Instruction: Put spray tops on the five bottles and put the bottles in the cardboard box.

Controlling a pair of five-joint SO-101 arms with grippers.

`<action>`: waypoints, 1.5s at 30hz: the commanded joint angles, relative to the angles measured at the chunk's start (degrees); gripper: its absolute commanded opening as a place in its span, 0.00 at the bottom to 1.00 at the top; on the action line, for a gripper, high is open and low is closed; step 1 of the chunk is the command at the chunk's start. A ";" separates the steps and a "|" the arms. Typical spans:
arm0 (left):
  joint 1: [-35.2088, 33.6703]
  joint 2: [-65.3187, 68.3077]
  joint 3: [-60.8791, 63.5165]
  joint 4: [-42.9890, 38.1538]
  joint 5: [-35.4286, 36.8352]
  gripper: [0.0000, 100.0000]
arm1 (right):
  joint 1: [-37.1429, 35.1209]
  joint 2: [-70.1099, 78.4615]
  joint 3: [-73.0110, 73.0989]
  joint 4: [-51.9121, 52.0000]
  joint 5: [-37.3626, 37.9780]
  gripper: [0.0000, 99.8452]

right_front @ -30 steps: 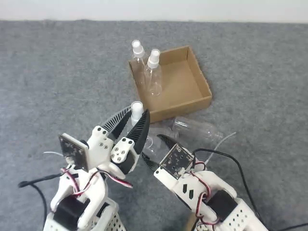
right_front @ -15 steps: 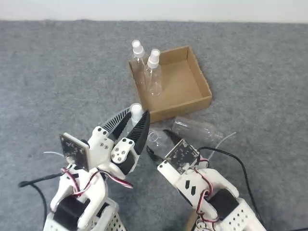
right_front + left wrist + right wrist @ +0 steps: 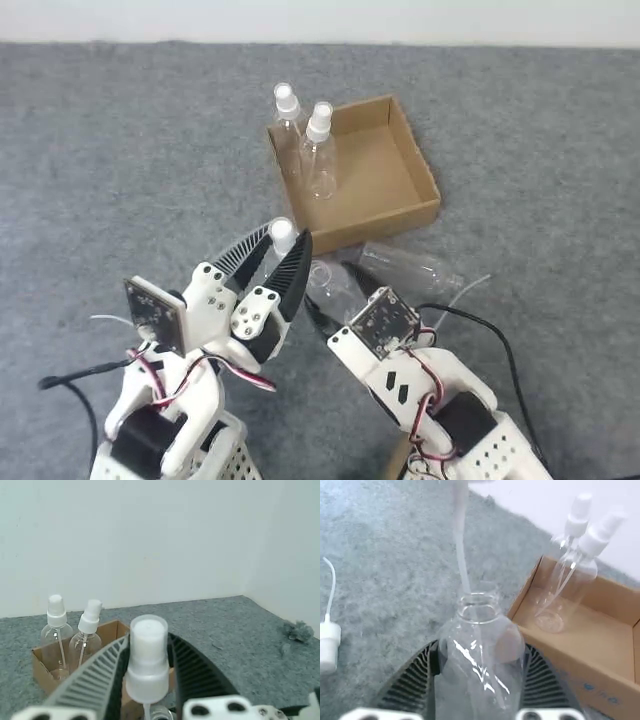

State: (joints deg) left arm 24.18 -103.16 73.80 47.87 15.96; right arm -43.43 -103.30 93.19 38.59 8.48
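My left gripper point(image 3: 286, 233) is shut on a white spray top point(image 3: 283, 236), held upright above the carpet just in front of the cardboard box point(image 3: 386, 226). In the left wrist view the spray top point(image 3: 147, 660) sits between the dark fingers point(image 3: 95, 680). My right gripper point(image 3: 328, 288) is shut on a clear bottle point(image 3: 322, 283) directly below it. The right wrist view shows the bottle point(image 3: 480, 630) upright, with the spray top's thin tube point(image 3: 462, 555) reaching down into its open neck. Two capped bottles point(image 3: 318, 150) stand in the box's far left corner.
One uncapped clear bottle point(image 3: 410, 268) lies on its side between the box and my right arm. A loose spray top point(image 3: 327, 641) with its tube lies on the grey carpet beside the held bottle. The box's right half point(image 3: 385, 170) is bare cardboard.
My right gripper has carried the bottle forward and under the spray top. The bottle has come up slightly, and the spray top's tube now enters the bottle's neck.
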 commanded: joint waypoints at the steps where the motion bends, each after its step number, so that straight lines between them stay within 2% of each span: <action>1: 0.18 -0.79 -0.22 0.09 -0.70 0.02 | 1.01 -0.75 -2.20 -2.68 -1.14 0.06; 23: 0.18 -0.79 -0.22 0.09 -2.20 0.02 | 1.01 -0.75 -2.73 -8.22 -0.79 0.06; 36: 0.18 -0.79 -0.22 0.09 -2.29 0.02 | 3.74 -0.75 -4.92 -8.40 -1.14 0.06; 41: 4.40 -0.88 1.36 -0.35 -2.46 0.02 | 3.65 -0.75 -4.92 -8.40 -1.23 0.06; 45: 5.27 -0.79 2.68 -1.49 -2.90 0.08 | 3.65 -0.75 -4.57 -8.31 -1.23 0.06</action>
State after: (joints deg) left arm 28.48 -103.16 76.09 47.87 14.37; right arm -40.79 -103.21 93.19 31.91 8.04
